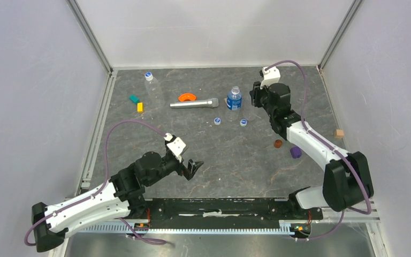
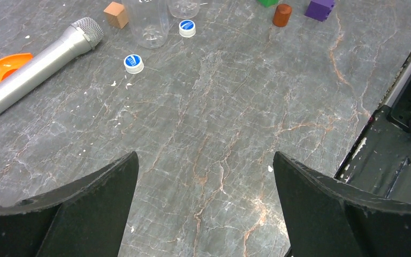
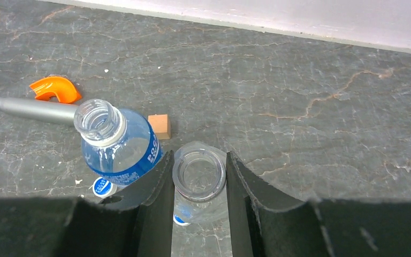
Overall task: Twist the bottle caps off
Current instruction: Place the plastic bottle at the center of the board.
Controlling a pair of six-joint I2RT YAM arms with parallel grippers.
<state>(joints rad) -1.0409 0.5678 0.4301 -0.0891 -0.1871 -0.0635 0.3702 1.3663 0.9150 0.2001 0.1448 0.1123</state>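
Note:
My right gripper (image 3: 199, 160) is shut on the neck of an uncapped clear bottle (image 3: 199, 176), which stands upright at the back right (image 1: 255, 100). Just left of it stands the blue-label bottle (image 3: 116, 143) (image 1: 234, 99), also without a cap. Two loose bottle caps (image 1: 217, 121) (image 1: 243, 122) lie on the table in front of them, also seen as caps (image 2: 134, 63) (image 2: 187, 28). A third clear bottle (image 1: 154, 92) stands at the back left with its cap (image 1: 149, 76) on. My left gripper (image 1: 192, 167) (image 2: 205, 158) hovers open over bare table near the front, holding nothing.
A silver microphone (image 1: 195, 103) and an orange curved piece (image 1: 186, 97) lie left of the labelled bottle. Teal (image 1: 134, 99) and yellow (image 1: 139, 107) blocks sit at the left. A brown cylinder (image 1: 278, 143), purple block (image 1: 295, 152) and wooden cube (image 1: 339, 133) lie by my right arm.

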